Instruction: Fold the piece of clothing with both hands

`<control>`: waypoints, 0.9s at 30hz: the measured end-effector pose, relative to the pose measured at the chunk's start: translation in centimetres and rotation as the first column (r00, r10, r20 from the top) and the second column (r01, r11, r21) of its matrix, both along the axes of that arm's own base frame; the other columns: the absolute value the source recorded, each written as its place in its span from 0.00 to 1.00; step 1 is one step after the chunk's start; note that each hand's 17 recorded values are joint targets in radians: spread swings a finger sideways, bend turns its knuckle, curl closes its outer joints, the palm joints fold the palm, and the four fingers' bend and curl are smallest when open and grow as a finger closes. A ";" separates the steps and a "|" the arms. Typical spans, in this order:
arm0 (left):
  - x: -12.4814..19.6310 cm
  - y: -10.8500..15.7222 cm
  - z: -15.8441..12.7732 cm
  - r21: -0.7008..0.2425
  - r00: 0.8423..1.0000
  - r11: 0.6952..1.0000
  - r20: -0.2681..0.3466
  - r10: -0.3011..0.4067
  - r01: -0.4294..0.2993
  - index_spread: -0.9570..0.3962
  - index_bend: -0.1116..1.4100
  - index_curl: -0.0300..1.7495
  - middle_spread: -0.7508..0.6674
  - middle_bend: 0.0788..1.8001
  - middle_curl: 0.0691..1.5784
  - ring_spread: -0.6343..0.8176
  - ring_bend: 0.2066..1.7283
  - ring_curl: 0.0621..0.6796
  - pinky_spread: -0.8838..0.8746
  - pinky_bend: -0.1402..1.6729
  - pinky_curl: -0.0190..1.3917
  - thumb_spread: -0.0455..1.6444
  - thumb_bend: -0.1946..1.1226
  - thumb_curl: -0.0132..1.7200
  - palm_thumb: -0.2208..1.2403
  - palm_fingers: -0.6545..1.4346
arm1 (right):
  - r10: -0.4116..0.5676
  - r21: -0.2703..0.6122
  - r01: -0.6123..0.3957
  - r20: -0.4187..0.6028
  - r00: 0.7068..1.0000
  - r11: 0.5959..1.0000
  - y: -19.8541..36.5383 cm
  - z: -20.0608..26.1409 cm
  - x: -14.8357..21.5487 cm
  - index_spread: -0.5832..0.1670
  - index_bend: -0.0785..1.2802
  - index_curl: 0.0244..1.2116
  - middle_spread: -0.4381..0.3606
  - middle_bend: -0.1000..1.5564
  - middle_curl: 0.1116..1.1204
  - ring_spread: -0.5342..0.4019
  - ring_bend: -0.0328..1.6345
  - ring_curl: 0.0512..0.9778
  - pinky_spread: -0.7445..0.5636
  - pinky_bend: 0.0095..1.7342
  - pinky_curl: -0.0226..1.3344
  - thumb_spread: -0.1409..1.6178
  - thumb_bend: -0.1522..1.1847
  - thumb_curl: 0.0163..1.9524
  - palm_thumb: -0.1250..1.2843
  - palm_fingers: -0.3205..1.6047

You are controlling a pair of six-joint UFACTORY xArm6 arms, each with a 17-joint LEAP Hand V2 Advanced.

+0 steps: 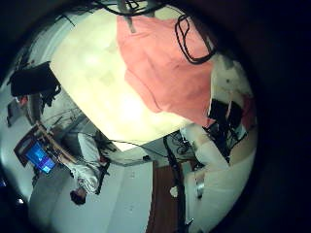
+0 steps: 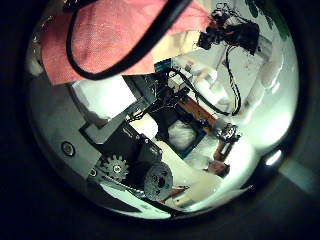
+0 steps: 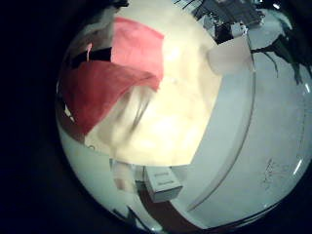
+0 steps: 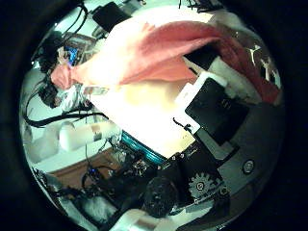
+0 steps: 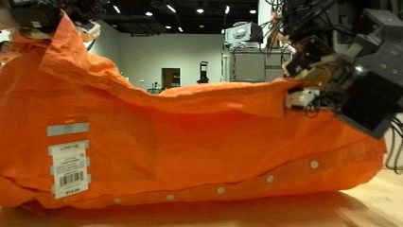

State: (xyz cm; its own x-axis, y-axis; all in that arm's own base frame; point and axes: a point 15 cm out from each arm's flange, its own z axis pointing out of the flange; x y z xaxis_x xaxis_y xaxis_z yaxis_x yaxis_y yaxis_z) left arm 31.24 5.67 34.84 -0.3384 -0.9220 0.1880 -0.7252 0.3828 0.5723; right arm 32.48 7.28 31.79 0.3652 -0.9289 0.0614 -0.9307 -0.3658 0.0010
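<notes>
Outside view: orange shirt [image 5: 189, 142] fills most of the frame, held up off a pale wood table [image 5: 365, 203], its lower edge resting on or just above the tabletop. White label [image 5: 69, 156] on the fabric near 8 o'clock; row of small buttons [image 5: 269, 179] along the lower hem toward 4 o'clock. Behind: a large room with white walls, ceiling spot lights and a dark doorway [image 5: 169, 78] at about 12 o'clock above the shirt's sagging top edge.

One hand [image 5: 330, 71] at 2 o'clock, black and white parts, fingers clamped on the shirt's upper corner there. Another hand [image 5: 44, 17] at 10 o'clock sits at the shirt's other raised corner; finger state cannot be told there. Which is left or right cannot be told from this view.

Palm views: the shirt [image 4: 159, 53] lifted and stretched above the pale tabletop [image 4: 144, 106], right hand's own black parts touching the cloth; the shirt [image 1: 170, 68] draped beside the left palm over the table [image 1: 97, 78]. Left fingers' grip cannot be told.
</notes>
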 end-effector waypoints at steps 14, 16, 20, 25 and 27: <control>10.8 0.2 -6.3 -0.064 0.990 0.989 0.037 0.138 -0.135 0.16 0.46 0.63 0.23 0.68 0.43 0.16 0.78 0.73 0.17 0.75 0.42 0.65 0.13 0.33 0.61 0.88 | -0.080 -0.049 0.072 -0.198 0.977 0.996 -0.5 -6.9 11.0 0.41 0.79 0.79 0.37 0.80 0.74 0.32 0.77 0.77 0.36 0.61 0.66 0.69 0.10 0.41 0.76 0.71; 11.8 0.0 -8.0 -0.056 0.987 0.987 0.045 0.152 -0.149 0.16 0.46 0.63 0.23 0.68 0.43 0.16 0.78 0.73 0.17 0.75 0.42 0.65 0.13 0.32 0.61 0.88 | -0.102 -0.056 0.091 -0.227 0.969 0.994 -1.1 -8.4 12.7 0.41 0.77 0.79 0.37 0.79 0.72 0.31 0.76 0.75 0.33 0.58 0.65 0.72 0.10 0.40 0.75 0.72; 13.1 -0.2 -10.7 -0.048 0.985 0.985 0.046 0.166 -0.164 0.16 0.47 0.63 0.23 0.67 0.43 0.16 0.78 0.73 0.17 0.75 0.42 0.65 0.13 0.32 0.60 0.88 | -0.128 -0.059 0.117 -0.241 0.962 0.991 -1.6 -10.2 15.6 0.40 0.74 0.78 0.37 0.78 0.70 0.31 0.75 0.72 0.29 0.55 0.63 0.77 0.11 0.37 0.74 0.72; 14.8 0.2 -12.7 -0.039 0.976 0.980 0.086 0.198 -0.196 0.17 0.45 0.63 0.23 0.67 0.44 0.16 0.78 0.73 0.17 0.76 0.42 0.64 0.13 0.32 0.59 0.86 | -0.147 -0.061 0.136 -0.246 0.958 0.989 -1.6 -12.2 18.6 0.38 0.71 0.77 0.37 0.76 0.68 0.30 0.74 0.70 0.24 0.50 0.62 0.83 0.10 0.32 0.69 0.70; 15.5 0.3 -13.1 -0.056 0.969 0.975 0.111 0.219 -0.214 0.17 0.42 0.62 0.23 0.67 0.44 0.16 0.77 0.73 0.17 0.75 0.42 0.65 0.13 0.32 0.58 0.83 | -0.155 -0.060 0.145 -0.239 0.958 0.988 -1.4 -12.8 20.1 0.37 0.68 0.76 0.36 0.74 0.67 0.29 0.73 0.70 0.22 0.48 0.62 0.86 0.11 0.30 0.68 0.65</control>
State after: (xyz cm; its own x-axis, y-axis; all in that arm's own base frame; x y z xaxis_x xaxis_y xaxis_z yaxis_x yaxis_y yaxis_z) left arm 46.79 5.93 21.72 -0.1537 -0.9676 0.2005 -0.8540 0.2321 0.4657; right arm 52.58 5.88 18.96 0.2307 -0.9726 0.0280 -0.9447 -0.2170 0.2458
